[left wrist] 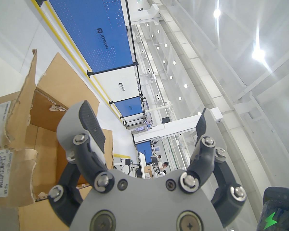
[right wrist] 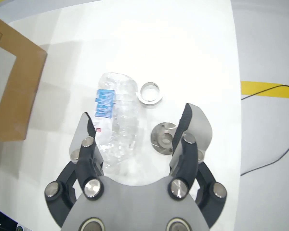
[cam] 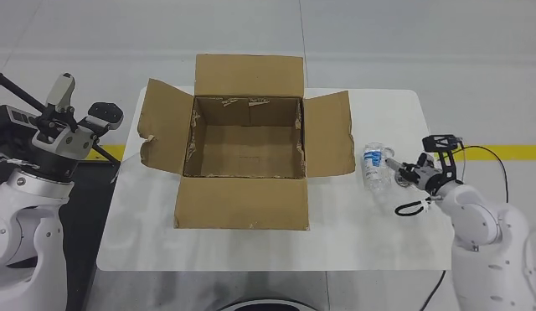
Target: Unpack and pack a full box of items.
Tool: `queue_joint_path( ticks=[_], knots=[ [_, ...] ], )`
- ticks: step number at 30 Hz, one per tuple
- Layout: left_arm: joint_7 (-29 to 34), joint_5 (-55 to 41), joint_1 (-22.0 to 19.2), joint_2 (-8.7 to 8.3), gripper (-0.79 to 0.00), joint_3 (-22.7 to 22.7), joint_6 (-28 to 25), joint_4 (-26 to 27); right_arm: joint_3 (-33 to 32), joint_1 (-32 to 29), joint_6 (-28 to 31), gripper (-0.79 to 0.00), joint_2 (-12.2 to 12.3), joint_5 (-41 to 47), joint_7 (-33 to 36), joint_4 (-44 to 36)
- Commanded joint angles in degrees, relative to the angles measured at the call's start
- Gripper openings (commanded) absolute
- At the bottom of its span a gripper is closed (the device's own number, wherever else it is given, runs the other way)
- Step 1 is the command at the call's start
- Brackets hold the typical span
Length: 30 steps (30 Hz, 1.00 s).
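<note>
Cardboard box (cam: 243,202) stood open on white counter (cam: 368,227), plastic bottle (right wrist: 118,116) lay just ahead of released right jaws, left jaws likewise released.

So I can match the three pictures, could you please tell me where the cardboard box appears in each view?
Top view: cardboard box at the centre of the table, flaps open.
Left wrist view: box close behind the open left pincer.
Right wrist view: one box flap beyond the bottle, off from the right pincer.
Shared landmark: the yellow floor line.
</note>
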State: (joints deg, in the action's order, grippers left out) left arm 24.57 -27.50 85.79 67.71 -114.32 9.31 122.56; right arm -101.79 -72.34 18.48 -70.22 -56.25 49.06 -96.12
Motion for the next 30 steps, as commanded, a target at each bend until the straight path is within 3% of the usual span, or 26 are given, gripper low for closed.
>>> queue_joint_path(
  ticks=[1, 7, 13, 22, 30],
  knots=[
    [0.00, 0.00, 0.00, 0.00, 0.000, 0.00, 0.00, 0.00, 1.07, 0.48, -0.25, 0.000, 0.10, -0.30, 0.87, -0.03],
    [0.00, 0.00, 0.00, 0.00, 0.000, 0.00, 0.00, 0.00, 2.58, 1.97, 1.24, 0.000, 0.32, 4.51, 0.12, 1.28],
    [0.00, 0.00, 0.00, 0.00, 0.000, 0.00, 0.00, 0.00, 1.30, 1.50, 8.94, 0.000, 0.62, 20.98, -1.90, 0.31],
    [0.10, -0.43, 0.66, -0.01, 0.000, 0.00, -0.80, 0.11, 2.76, 5.25, 9.98, 0.000, 1.58, 41.40, 6.16, -1.62],
    [-2.43, -0.87, 2.29, 0.06, 0.000, -1.76, -2.02, -1.15, 3.11, 6.57, 7.95, 0.000, 1.88, 43.51, 7.90, -2.60]
  ],
)
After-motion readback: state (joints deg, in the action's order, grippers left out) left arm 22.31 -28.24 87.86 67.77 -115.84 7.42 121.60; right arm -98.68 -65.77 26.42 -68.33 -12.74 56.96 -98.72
